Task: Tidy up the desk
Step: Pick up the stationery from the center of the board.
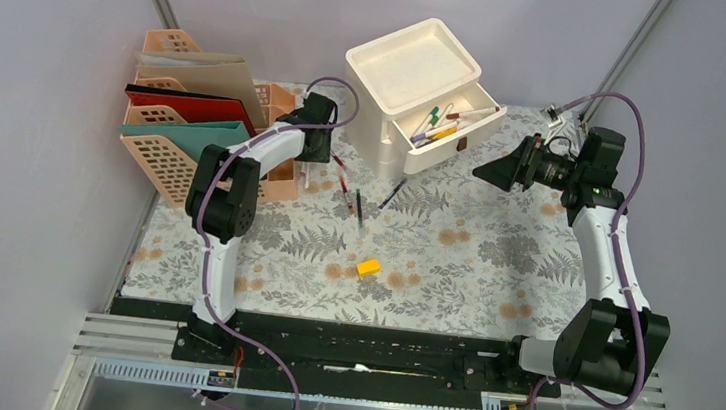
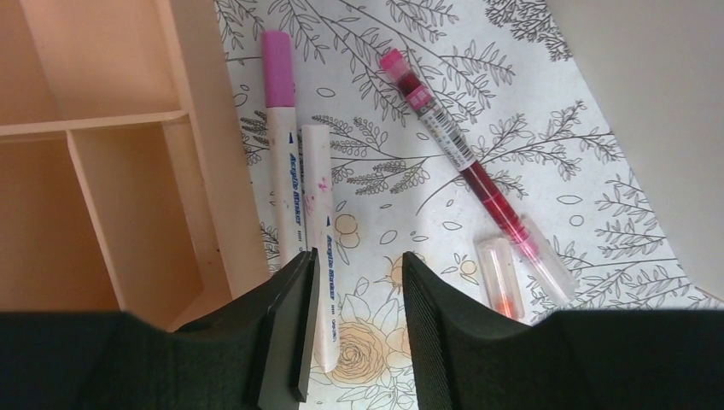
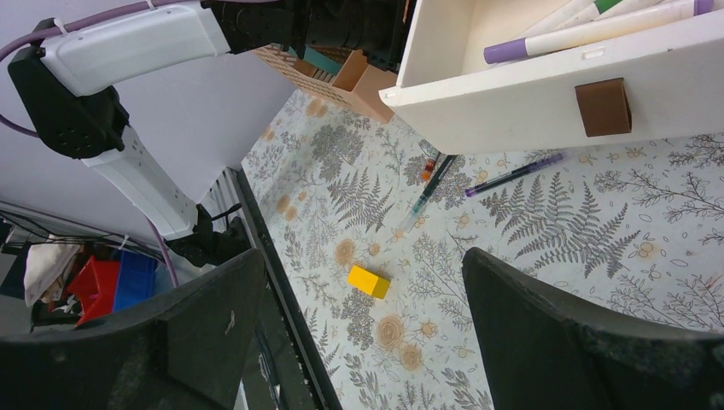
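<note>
The desk (image 1: 494,268) has a fern-print cloth. My left gripper (image 1: 315,157) is open, low over the cloth beside a peach organizer (image 2: 102,171). In the left wrist view my left gripper (image 2: 357,260) has a white marker (image 2: 318,222) lying at its left finger. Beside that lie a pink-capped marker (image 2: 282,128), a red pen (image 2: 465,162) and a clear cap (image 2: 499,278). My right gripper (image 1: 485,172) is open and empty in the air, right of the white drawer unit (image 1: 411,79). A yellow block (image 1: 368,267) lies mid-desk, also in the right wrist view (image 3: 369,281).
The open drawer (image 3: 546,94) holds several markers (image 1: 447,123). A green pen (image 3: 427,195) and a purple pen (image 3: 512,175) lie in front of it. A file rack with folders (image 1: 187,108) stands at the back left. A black rail (image 1: 367,331) runs along the front edge.
</note>
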Robot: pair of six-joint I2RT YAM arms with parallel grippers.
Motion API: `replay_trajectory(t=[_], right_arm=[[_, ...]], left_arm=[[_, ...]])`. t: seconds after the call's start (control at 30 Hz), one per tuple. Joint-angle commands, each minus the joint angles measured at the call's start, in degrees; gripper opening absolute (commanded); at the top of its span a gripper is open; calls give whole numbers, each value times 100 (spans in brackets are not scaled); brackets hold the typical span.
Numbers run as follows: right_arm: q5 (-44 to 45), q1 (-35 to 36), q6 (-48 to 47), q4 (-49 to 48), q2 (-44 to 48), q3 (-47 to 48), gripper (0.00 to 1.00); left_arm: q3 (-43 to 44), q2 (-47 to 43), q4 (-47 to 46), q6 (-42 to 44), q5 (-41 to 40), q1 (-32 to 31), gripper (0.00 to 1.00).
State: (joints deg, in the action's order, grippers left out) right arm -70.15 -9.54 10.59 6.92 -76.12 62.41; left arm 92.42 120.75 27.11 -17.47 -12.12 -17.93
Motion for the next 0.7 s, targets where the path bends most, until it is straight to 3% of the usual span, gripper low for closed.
replay_trajectory(t=[0.0,0.33,0.67], right_arm=[[-176,-39,7,-199,80,-19,92],[-183,-39,0,-200,88,-19,92],[-192,-39,13,-199,88,-16,92]], left_arm=[[117,100,226,128,-484,88,44],[67,320,325,179,-248,140,38],[9,451,436,95,23,142,39]])
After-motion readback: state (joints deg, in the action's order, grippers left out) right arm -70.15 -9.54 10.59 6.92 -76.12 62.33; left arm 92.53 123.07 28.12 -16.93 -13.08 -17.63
